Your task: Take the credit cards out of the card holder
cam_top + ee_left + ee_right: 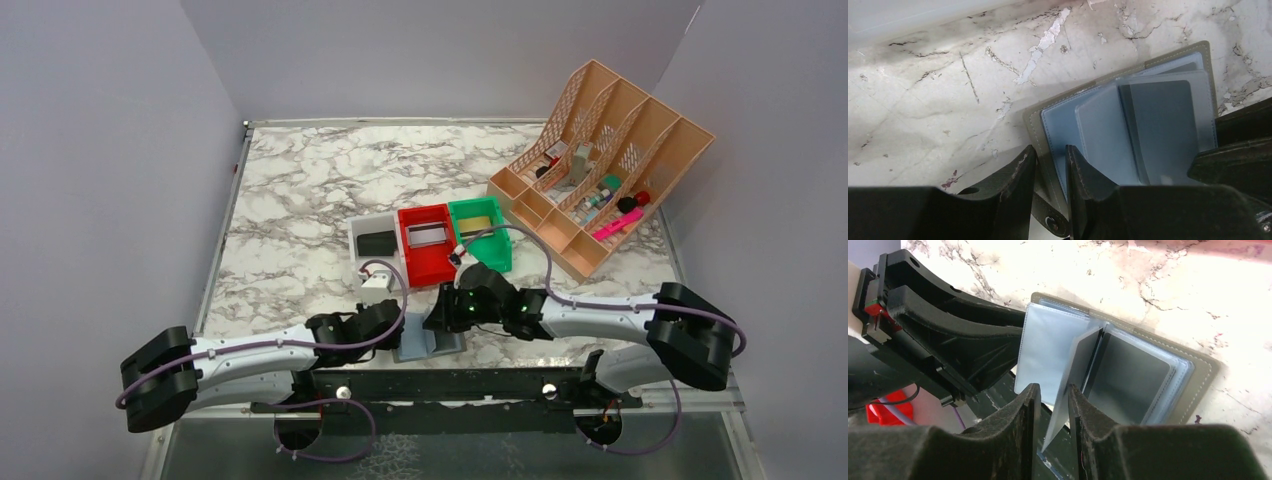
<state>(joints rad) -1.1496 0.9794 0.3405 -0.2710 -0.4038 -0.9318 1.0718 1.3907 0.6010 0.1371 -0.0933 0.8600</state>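
Note:
The card holder [432,342] lies open at the table's front edge, dark grey outside with pale blue sleeves inside [1068,125]. A dark card [1128,380] sits in a clear sleeve on one side and also shows in the left wrist view [1163,130]. My left gripper [1050,162] straddles the holder's stitched edge by its snap strap. My right gripper [1050,400] straddles a raised clear sleeve leaf [1078,370]. The leaf rests against one finger [1083,410] and the jaws stand a little apart. A black card [377,243] lies in the white bin [358,232].
A red bin [425,268] and a green bin [497,255] stand beside the white one, each holding a flat card-like item. A peach desk organiser [600,190] with small items is at the back right. The two grippers are almost touching over the holder.

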